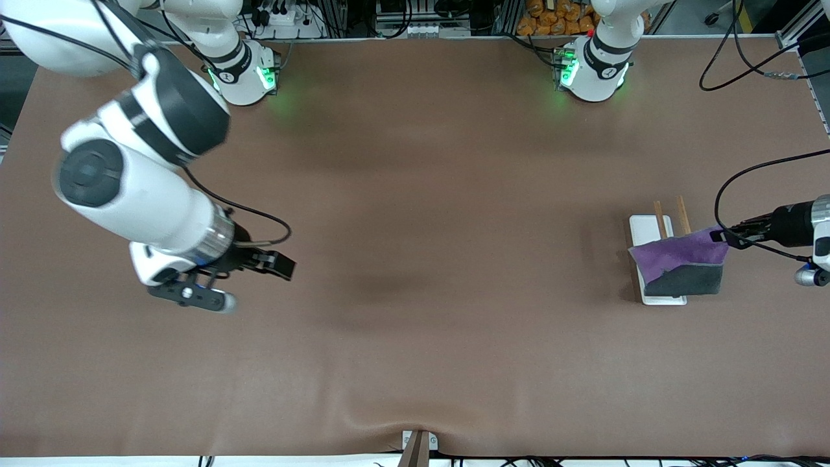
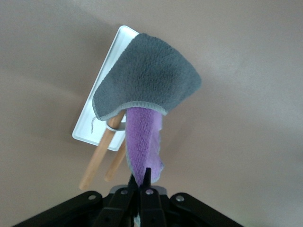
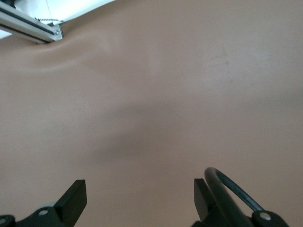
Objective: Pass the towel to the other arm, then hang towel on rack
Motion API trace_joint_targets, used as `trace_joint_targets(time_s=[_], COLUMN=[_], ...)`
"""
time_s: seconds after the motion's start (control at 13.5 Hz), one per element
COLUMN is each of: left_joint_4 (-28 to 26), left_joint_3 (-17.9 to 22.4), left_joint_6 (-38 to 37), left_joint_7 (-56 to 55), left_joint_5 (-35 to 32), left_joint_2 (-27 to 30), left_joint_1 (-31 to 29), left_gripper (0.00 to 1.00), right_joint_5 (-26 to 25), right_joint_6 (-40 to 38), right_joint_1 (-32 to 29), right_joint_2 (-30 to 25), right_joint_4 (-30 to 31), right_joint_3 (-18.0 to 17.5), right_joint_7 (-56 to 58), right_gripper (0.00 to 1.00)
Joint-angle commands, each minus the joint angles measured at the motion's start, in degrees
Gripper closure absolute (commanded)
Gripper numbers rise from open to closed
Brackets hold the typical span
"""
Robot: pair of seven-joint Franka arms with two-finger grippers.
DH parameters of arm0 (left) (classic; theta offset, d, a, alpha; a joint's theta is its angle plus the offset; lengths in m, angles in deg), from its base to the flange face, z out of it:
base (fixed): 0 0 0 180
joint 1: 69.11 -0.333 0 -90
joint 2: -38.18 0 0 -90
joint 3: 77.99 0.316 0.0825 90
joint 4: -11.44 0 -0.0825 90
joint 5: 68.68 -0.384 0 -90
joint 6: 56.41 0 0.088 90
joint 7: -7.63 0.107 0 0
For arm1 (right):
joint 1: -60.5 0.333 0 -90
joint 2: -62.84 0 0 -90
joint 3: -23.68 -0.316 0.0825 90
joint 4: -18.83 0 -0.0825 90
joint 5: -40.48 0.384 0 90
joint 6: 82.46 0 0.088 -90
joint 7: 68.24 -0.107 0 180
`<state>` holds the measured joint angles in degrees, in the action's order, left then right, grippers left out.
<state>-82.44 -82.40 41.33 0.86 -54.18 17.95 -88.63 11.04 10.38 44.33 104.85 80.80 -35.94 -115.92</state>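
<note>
The towel (image 1: 681, 263), purple on one face and dark grey on the other, is draped over the rack (image 1: 652, 228) at the left arm's end of the table. It covers most of the white base plate; the two brown rods (image 1: 670, 215) stick out from under it. My left gripper (image 1: 718, 235) is shut on a purple corner of the towel. In the left wrist view the towel (image 2: 147, 90) hangs over the rods (image 2: 97, 158) down to my left gripper (image 2: 142, 182). My right gripper (image 1: 224, 295) is open and empty over bare table at the right arm's end.
The brown table mat (image 1: 415, 259) covers the table. A small bracket (image 1: 418, 444) sits at the table edge nearest the front camera. Cables run at the left arm's end (image 1: 733, 188).
</note>
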Motion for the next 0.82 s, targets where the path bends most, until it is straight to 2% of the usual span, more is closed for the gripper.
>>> trace_joint_targets(time_s=[0.0,0.52,0.59,0.67,0.74], left_joint_4=[-0.9,-0.8,-0.7,-0.6,-0.6], left_joint_3=[-0.9,-1.0,-1.0,-1.0,-1.0], left_joint_6=[-3.3,-1.0,-0.5,-0.5,-0.5], left_joint_7=[1.3,10.4,11.7,12.2,12.1], left_joint_5=[-1.2,-0.4,-0.4,-0.3,-0.3], left_joint_2=[1.6,-2.7,-3.7,-3.9,-3.9], left_joint_1=[-1.4,-6.9,-7.6,-7.7,-7.6], left_gripper=[1.0,1.0,1.0,0.93,0.74], right_joint_5=[-1.1,-1.4,-1.3,-0.8,-0.7], right_joint_6=[-0.8,-3.6,-3.7,-4.8,-6.6], right_joint_1=[-4.0,-4.2,-4.2,-4.0,-3.1], right_joint_2=[-0.3,-0.3,-0.3,-1.1,-3.1], right_joint_4=[1.1,1.0,0.8,0.0,-0.1], right_joint_3=[-3.4,-2.9,-1.9,-0.4,2.2], right_joint_7=[0.7,5.0,6.0,7.7,10.1], right_gripper=[0.0,0.0,0.0,0.0,0.0])
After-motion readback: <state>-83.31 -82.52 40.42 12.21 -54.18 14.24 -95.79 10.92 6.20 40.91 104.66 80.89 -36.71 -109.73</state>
